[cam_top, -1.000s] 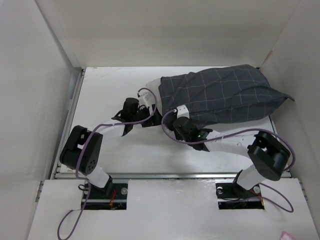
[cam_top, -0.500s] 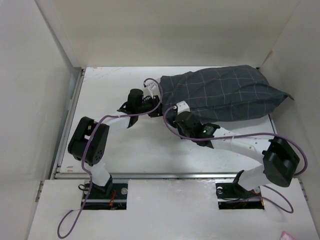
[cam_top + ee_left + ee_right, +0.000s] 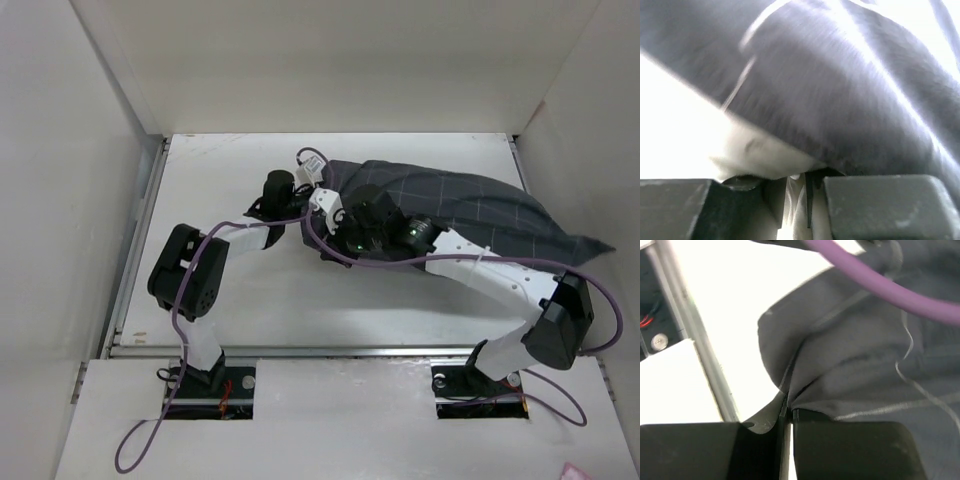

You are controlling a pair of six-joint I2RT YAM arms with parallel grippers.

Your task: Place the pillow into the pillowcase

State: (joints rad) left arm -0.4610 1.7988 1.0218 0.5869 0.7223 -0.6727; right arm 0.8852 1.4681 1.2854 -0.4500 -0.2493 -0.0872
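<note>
Our left gripper [image 3: 795,186] sits at the left, open end of the pillowcase [image 3: 470,205]. In its blurred wrist view the jaws stand nearly together, clenched on cloth at the dark hem. Under that hem we see a pale, soft patch, the pillow [image 3: 757,150]; the rest of it is hidden from us. Just right of there, our right gripper [image 3: 788,426] has its jaws clamped tight on a fold at the pillowcase's near-left corner, with a purple cable [image 3: 880,285] crossing above the fabric. The pillowcase is wrinkled, its left end held up off the white tabletop [image 3: 250,300]. It stretches right from the 2 grippers, its far corner tapering toward the right wall [image 3: 590,120].
</note>
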